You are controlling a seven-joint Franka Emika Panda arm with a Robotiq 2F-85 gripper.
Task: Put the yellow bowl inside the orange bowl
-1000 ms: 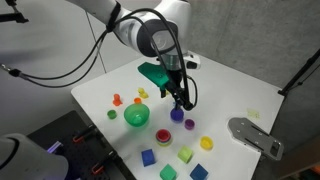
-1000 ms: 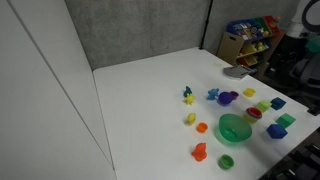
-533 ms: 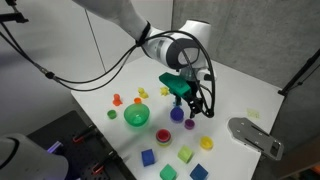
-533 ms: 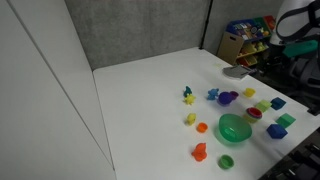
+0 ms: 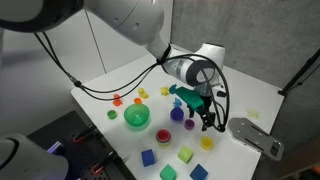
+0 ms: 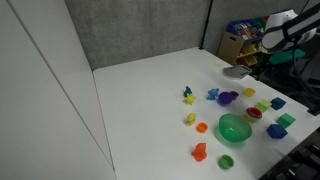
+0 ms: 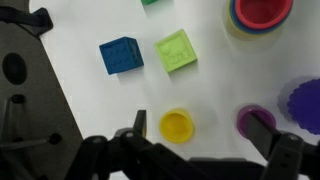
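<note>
End effector (image 7: 200, 128) spread wide over the white bench (image 7: 90, 100). Small round yellow plastic bowl (image 7: 177, 125) lies upright on the bench, between the fingers in the wrist view. Beyond it are a blue cube (image 7: 121, 55) and a yellow-green cube (image 7: 176, 50). Farthest is the round orange-red plastic bowl (image 7: 262, 10), well apart.

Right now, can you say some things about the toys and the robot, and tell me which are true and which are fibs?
1. The yellow bowl is inside the orange bowl. False: it sits on the table by itself, apart from the orange bowl.
2. The gripper is open and holds nothing. True.
3. A blue cube sits beside a yellow-green cube. True.
4. The green bowl is smaller than the yellow bowl. False: it is much bigger.
</note>
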